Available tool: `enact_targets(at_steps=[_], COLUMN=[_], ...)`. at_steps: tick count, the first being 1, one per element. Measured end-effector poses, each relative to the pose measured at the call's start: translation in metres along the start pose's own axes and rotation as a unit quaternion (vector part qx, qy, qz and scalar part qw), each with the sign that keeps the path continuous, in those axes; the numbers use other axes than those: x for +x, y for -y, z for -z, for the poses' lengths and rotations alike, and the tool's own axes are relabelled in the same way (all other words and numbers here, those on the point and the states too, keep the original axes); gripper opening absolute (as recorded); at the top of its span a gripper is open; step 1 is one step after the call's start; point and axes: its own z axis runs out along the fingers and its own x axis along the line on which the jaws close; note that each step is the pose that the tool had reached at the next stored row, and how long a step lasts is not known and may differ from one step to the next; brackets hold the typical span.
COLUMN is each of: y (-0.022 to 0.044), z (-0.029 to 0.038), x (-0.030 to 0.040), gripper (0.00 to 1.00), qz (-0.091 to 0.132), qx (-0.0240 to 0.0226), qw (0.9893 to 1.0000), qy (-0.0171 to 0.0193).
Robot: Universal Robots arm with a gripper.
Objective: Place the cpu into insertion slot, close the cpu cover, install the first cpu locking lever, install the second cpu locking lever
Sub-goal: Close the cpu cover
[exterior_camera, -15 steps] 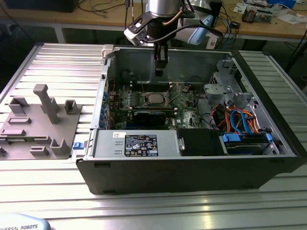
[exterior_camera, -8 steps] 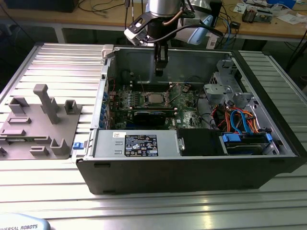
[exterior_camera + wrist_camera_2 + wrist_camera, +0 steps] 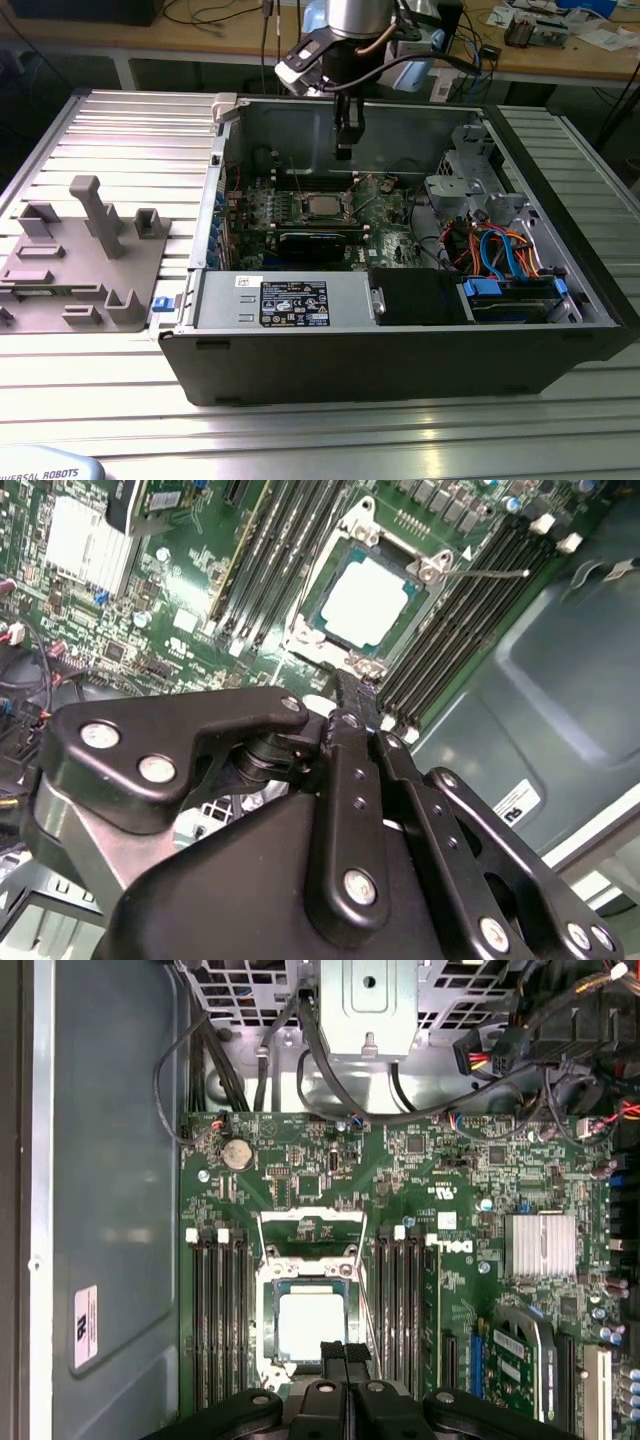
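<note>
The cpu [image 3: 312, 1325] [image 3: 368, 600] [image 3: 322, 207] lies silver top up in the insertion slot [image 3: 268, 1335], a silver-rimmed socket on the green motherboard [image 3: 300, 1160]. The cpu cover [image 3: 310, 1222] seems tilted up at the socket's end away from the gripper, with board showing through its window. A thin wire locking lever [image 3: 490, 573] [image 3: 366, 1310] sticks out loose beside the socket. My gripper [image 3: 344, 152] [image 3: 345, 1352] [image 3: 355, 685] hangs above the socket's near edge. It is shut, with nothing in it, and it touches nothing.
Black memory slots [image 3: 220, 1310] flank the socket. A black card [image 3: 315, 240] and the power supply [image 3: 300, 300] lie toward the case front. The drive bay with coloured cables [image 3: 500, 255] fills the exterior view's right. A grey fixture plate [image 3: 80, 260] sits outside the case.
</note>
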Motion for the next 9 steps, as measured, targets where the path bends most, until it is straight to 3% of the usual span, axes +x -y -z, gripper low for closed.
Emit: enact_targets(at_steps=[6,9], y=[-0.0146,-0.0241], z=[-0.0055,-0.0115], x=[0.0002,0.0004], gripper=[0.11,0.11], qz=[0.0,0.001], qx=[0.0042,0.0076], qw=[1.0,1.0], qy=[-0.0001,0.0])
